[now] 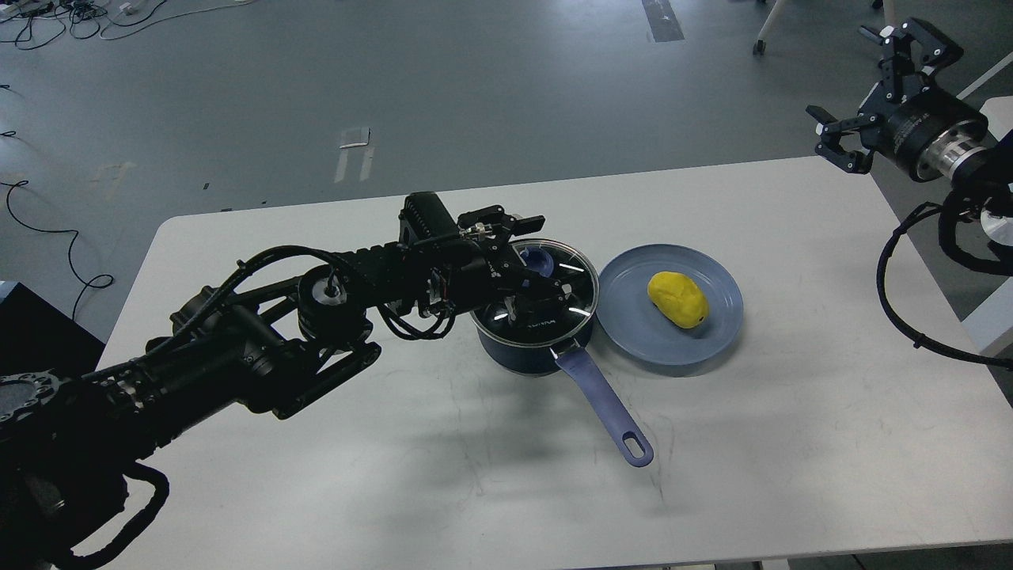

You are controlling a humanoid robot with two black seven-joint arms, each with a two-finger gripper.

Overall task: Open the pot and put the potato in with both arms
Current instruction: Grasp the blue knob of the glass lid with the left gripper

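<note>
A dark blue pot [529,355] with a lilac handle [605,404] stands mid-table, its glass lid [571,273] on, with a lilac knob [541,259]. My left gripper [540,257] is low over the lid, its open fingers [524,222] standing either side of the knob. A yellow potato [677,299] lies on a blue plate [633,324] just right of the pot. My right gripper [874,91] is open and empty, high beyond the table's far right corner, well away from the potato.
The white table [443,475] has bare room in front and to the left. The pot handle points toward the front right. Cables lie on the grey floor at the far left [47,229]. My right arm's cable loop [894,301] hangs over the table's right edge.
</note>
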